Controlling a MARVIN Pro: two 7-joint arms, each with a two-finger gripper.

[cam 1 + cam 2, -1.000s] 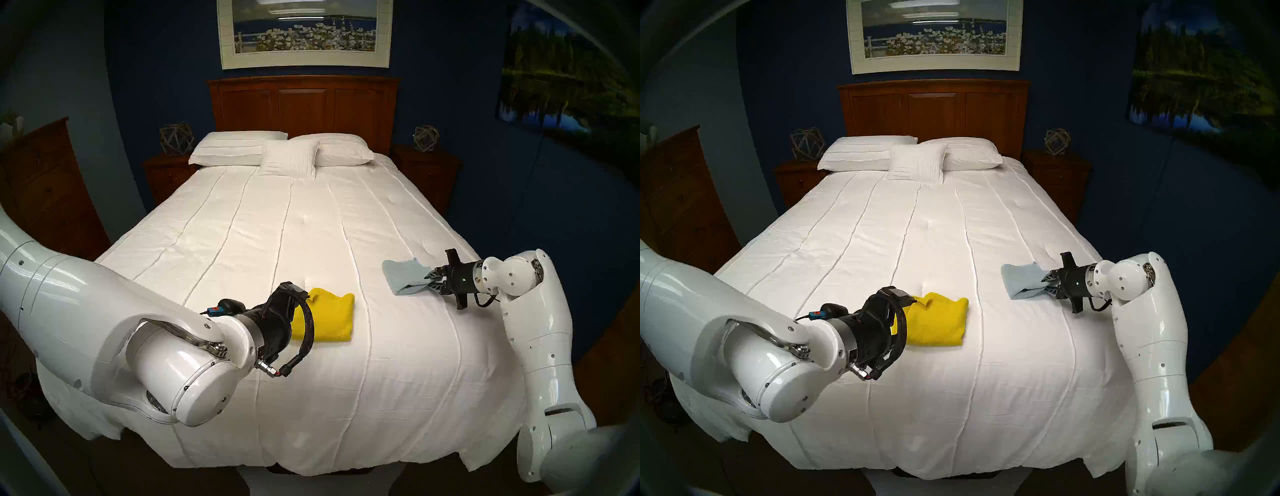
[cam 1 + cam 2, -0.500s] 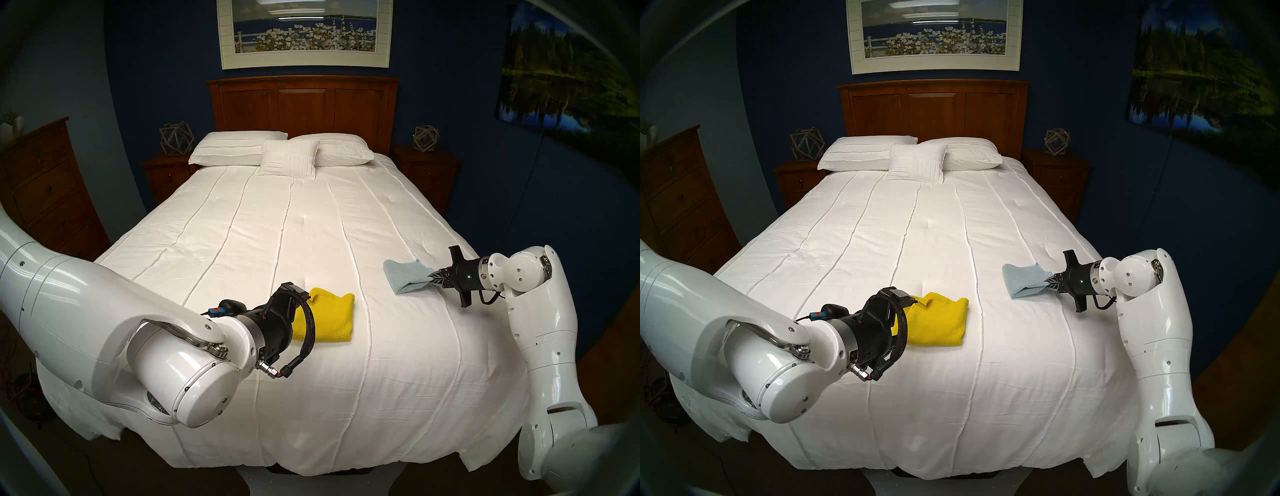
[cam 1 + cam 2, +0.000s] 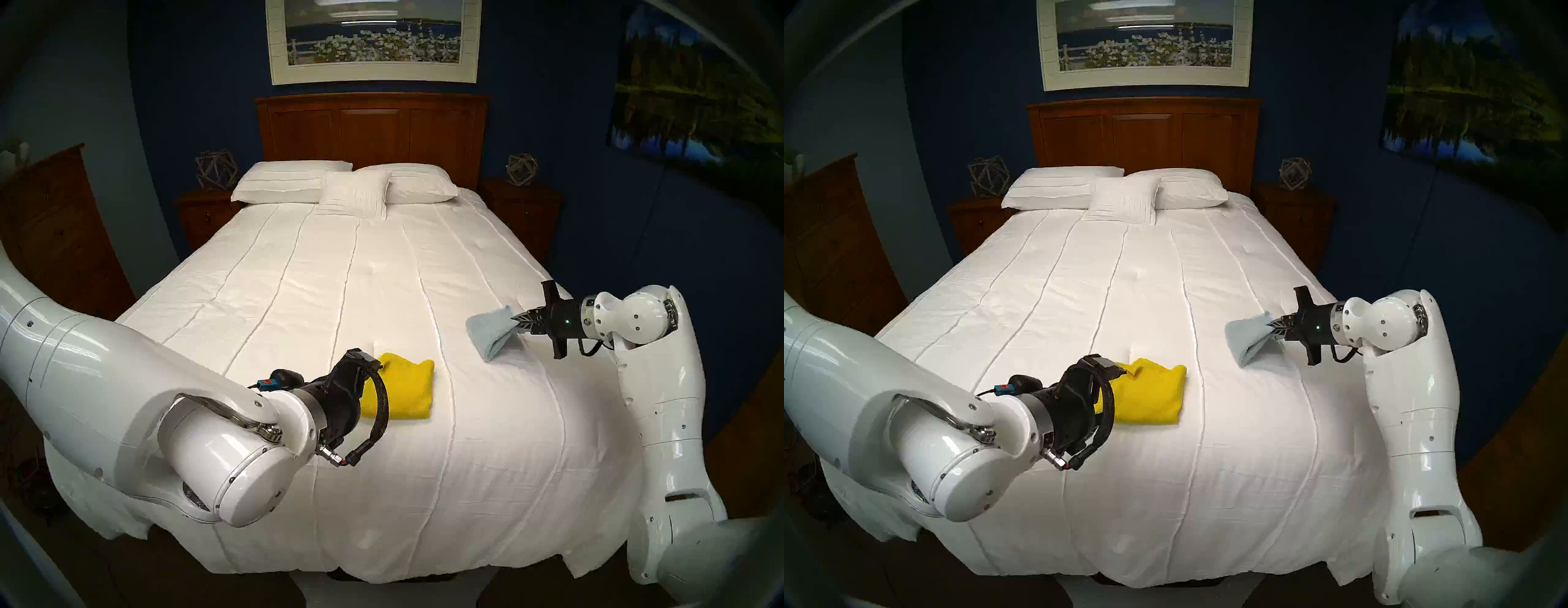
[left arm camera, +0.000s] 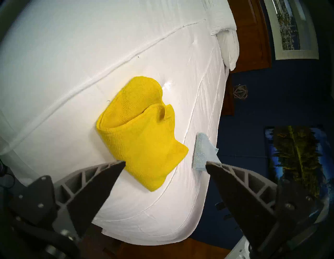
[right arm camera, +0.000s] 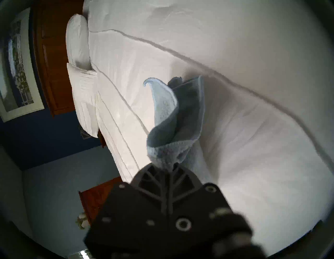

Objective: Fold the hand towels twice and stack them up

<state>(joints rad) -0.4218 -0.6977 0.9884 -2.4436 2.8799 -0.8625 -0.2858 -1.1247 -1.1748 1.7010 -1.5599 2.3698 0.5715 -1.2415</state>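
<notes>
The bed (image 3: 382, 297), under a white bedspread (image 3: 424, 467), fills the middle of the room, with a wooden headboard (image 3: 373, 127) at the far end and three white pillows (image 3: 292, 180) laid against it. A dresser (image 3: 55, 229) stands at the far left, and a nightstand (image 3: 203, 212) sits on each side of the headboard. A framed picture (image 3: 373, 38) hangs above the headboard.

The left arm (image 3: 106, 403) reaches across the near left of the bed, and its wrist hides the left edge of the yellow towel (image 3: 403, 390) in both head views. That towel lies folded on the near middle of the bedspread. The blue towel (image 3: 492, 335) is at the right of the bed, well apart from the yellow one, pinched at its right end and partly raised; its lower left corner is near or on the bedspread.

The left wrist view shows what the head views hide: the left tool (image 4: 165, 163) is spread wide, just short of the yellow towel (image 4: 141, 133), grasping nothing, and that towel's top layer gapes open. The right wrist view shows the right tool (image 5: 169, 168) clenched on a bunched corner of the blue towel (image 5: 173, 117), whose layers fan apart above the bedspread (image 5: 253, 144).
</notes>
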